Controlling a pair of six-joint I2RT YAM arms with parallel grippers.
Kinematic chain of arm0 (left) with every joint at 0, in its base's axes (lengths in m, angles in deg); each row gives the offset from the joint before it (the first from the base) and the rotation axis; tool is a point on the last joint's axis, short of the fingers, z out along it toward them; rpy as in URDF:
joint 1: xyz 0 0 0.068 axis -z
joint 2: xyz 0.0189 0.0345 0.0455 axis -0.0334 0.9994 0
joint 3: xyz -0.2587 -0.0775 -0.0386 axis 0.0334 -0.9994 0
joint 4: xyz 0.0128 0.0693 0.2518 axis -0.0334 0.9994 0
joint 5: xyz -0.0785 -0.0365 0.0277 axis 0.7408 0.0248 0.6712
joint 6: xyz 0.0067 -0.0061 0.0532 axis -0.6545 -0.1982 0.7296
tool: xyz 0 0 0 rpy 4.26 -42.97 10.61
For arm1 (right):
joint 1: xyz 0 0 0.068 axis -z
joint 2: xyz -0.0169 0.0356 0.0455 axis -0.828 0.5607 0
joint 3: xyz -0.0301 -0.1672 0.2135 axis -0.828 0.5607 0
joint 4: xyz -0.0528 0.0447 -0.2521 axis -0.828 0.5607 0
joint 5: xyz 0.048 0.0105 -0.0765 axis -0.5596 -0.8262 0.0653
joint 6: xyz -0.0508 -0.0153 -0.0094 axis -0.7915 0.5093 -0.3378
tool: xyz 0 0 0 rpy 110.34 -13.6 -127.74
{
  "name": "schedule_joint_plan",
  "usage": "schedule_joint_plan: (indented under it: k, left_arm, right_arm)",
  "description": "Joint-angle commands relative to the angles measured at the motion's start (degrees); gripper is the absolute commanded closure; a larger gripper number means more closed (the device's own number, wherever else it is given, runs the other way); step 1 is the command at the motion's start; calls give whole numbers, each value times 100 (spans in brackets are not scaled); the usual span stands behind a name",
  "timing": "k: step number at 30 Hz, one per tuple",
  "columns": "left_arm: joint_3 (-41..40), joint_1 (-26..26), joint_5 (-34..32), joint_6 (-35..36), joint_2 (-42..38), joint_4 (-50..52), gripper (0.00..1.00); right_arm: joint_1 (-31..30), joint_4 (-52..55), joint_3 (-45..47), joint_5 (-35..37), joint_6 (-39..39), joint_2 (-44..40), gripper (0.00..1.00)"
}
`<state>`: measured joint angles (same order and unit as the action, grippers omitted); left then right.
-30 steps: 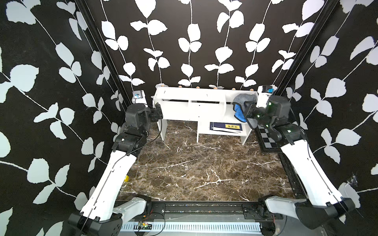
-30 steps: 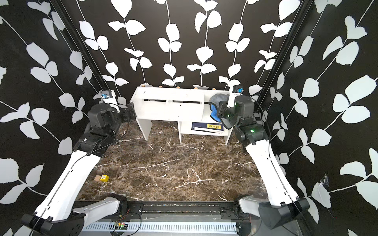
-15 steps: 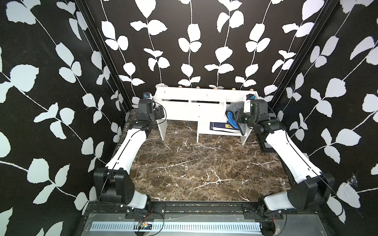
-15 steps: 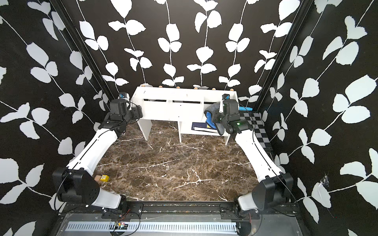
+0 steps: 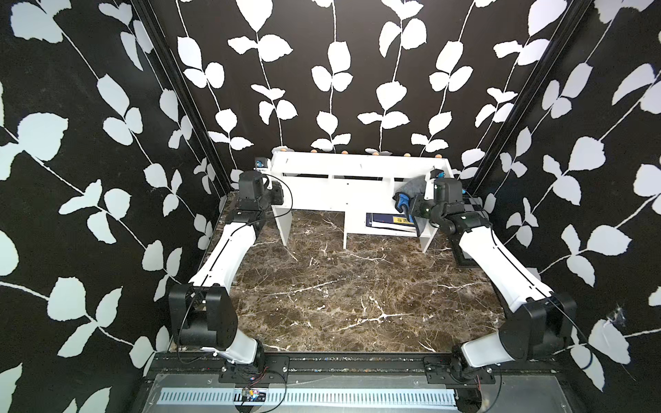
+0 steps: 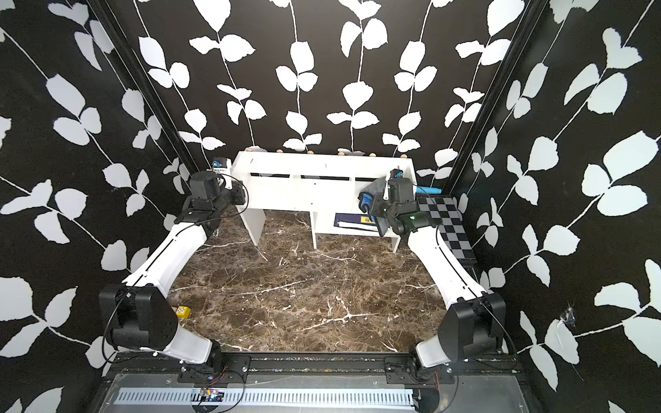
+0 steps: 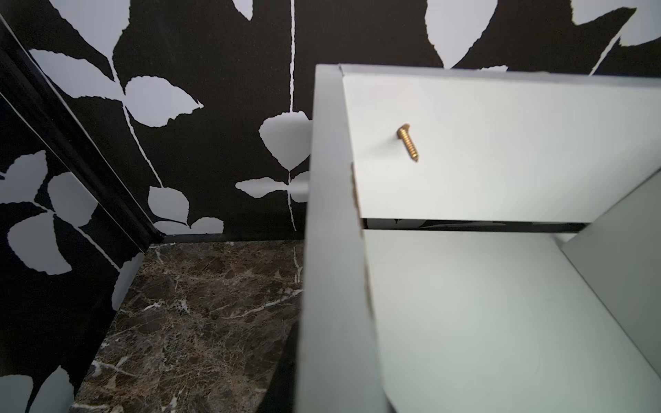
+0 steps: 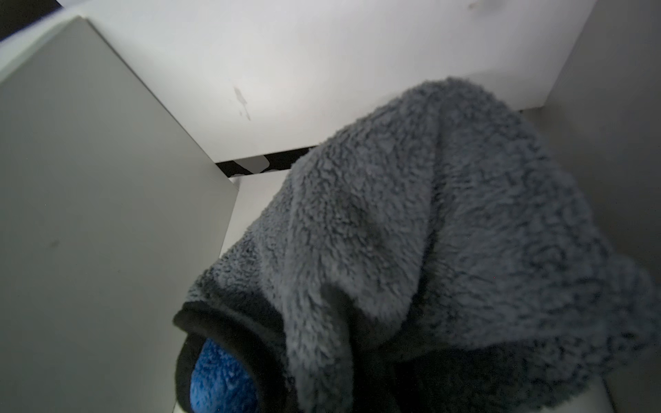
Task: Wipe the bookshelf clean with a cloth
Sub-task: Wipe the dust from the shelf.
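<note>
So, counting up: one wide white board bookshelf (image 5: 343, 186) with three dark slots at the back of the marble worktop (image 5: 339, 293), one fluffy grey-and-blue microfibre cloth (image 5: 411, 186), two tools. The right tool (image 5: 415, 205) pinches the cloth at the shelf's right-end compartment. The left tool (image 5: 277, 195) sits at the shelf's left end, and I can't tell how its jaws stand. Only the left wrist view shows one brass screw (image 7: 408, 142); only a top view shows one small yellow cube (image 6: 183, 311).

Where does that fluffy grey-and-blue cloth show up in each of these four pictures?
Top view: cloth at the white bookshelf's right end.
Top view: cloth again at the bookshelf's right end.
Left wrist: not in it; only bookshelf boards.
Right wrist: cloth fills the middle, bookshelf behind.
Shared landmark: the bookshelf.
</note>
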<state>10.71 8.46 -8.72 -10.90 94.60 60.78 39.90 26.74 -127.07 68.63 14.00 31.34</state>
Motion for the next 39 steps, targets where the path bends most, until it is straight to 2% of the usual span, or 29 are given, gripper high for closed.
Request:
schedule_joint_plan:
  k: [1, 6, 9, 12, 17, 20, 23, 29, 32, 34, 39]
  left_arm:
    - [-312, 201, -218, -1124, -504, -75, 100]
    - [-291, 382, -296, -1027, -416, 275, 100]
    - [-339, 381, -343, -1002, -462, 290, 100]
    - [-515, 375, -636, -929, -547, 228, 100]
    - [-400, 345, -914, -907, -527, 506, 100]
    - [-392, 289, -1100, -897, -604, 597, 100]
    - [-367, 235, -1161, -882, -630, 653, 100]
    - [-310, 86, -1040, -976, -528, 724, 100]
    - [-304, 11, -934, -1045, -480, 710, 100]
    - [-291, -27, -858, -1088, -436, 718, 100]
    - [-260, -48, -691, -1076, -397, 720, 100]
  right_arm:
    - [-128, 298, -256, 70, 62, 346, 100]
    - [-330, 339, -934, -58, 56, 684, 100]
    - [-378, 451, -1405, 148, -87, 972, 100]
    - [-282, 208, -1597, 653, -177, 1053, 100]
    - [-73, 407, -2080, 1709, -412, 1070, 100]
    - [-63, 459, -1948, 2471, -670, 923, 100]
    - [-54, 469, -1620, 2812, -780, 808, 100]
    - [-103, 412, -550, 2531, -530, 590, 100]
    - [-123, 143, -168, 2151, -376, 389, 100]
    - [-133, 171, -363, 1866, -364, 499, 100]
    - [-144, 458, -1560, 1250, -374, 997, 100]
